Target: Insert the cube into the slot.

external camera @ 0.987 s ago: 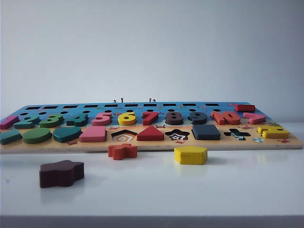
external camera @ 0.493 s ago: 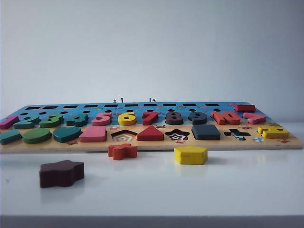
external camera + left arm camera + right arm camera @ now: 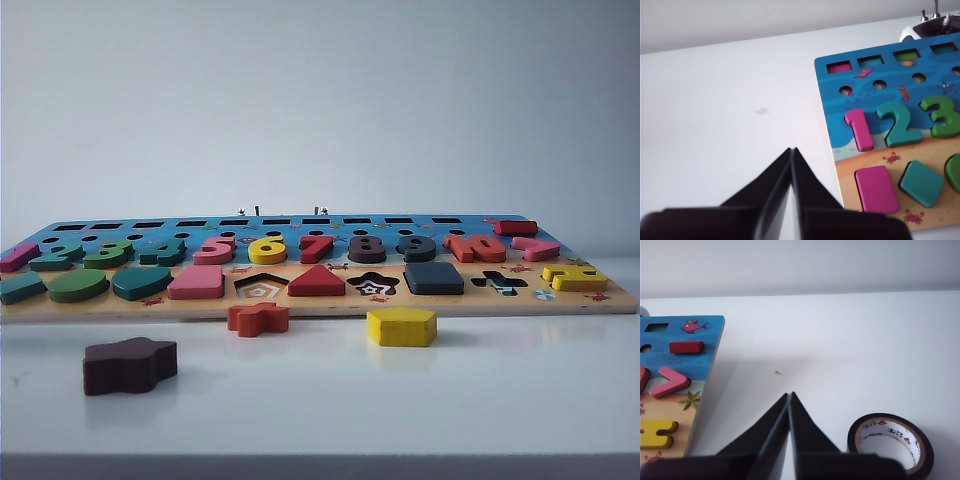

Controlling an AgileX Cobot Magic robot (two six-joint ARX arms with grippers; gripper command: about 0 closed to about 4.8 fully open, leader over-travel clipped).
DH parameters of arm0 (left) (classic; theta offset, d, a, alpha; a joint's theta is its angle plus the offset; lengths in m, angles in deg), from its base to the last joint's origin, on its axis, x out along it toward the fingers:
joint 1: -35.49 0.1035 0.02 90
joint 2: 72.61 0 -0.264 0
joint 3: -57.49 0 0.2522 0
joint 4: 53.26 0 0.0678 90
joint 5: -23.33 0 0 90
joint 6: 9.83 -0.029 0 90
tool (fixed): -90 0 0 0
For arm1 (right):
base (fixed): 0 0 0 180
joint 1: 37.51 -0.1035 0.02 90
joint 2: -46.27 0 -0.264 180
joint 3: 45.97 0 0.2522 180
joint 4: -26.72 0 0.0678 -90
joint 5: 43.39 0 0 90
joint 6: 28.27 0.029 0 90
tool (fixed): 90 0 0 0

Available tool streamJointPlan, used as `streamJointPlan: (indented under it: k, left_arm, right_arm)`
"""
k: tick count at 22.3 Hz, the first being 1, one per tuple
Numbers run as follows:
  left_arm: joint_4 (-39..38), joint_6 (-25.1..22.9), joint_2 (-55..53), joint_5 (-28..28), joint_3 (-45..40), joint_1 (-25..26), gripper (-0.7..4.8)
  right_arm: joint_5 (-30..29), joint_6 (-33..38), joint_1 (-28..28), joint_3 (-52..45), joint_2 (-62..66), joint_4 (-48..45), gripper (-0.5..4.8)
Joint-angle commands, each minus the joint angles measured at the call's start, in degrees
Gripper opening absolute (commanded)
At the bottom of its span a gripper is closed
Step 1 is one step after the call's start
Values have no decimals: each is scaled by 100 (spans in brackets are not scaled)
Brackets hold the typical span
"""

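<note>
The cube (image 3: 433,278), a flat dark navy square block, lies in the front row of the wooden puzzle board (image 3: 330,306), between the star recess (image 3: 373,286) and a cross-shaped recess. The slot is hidden; no checkered bottom shows. My left gripper (image 3: 791,149) is shut and empty over bare white table beside the board's end with the pink 1. My right gripper (image 3: 789,394) is shut and empty over the table beside the board's other end (image 3: 700,332). Neither gripper shows in the exterior view.
Loose on the table in front of the board lie a yellow pentagon block (image 3: 401,326), an orange cross-shaped piece (image 3: 258,318) and a dark brown wavy-edged block (image 3: 129,365). The pentagon recess (image 3: 261,287) is open. A roll of black tape (image 3: 890,441) sits near my right gripper.
</note>
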Motion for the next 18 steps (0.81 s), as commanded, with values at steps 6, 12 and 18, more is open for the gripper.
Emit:
streamJointPlan:
  k: [6,12,18]
  left_arm:
    - [17,-22,-4,-9,-28,7,17]
    - [136,2,-4,-4,-28,11,17]
    - [175,0,-4,-7,-28,9,17]
  right_arm:
    - [13,0,-2,0,-11,-68,-8]
    - [13,-2,-2,0,-11,-70,-8]
    - [13,0,-7,0,-11,-70,-8]
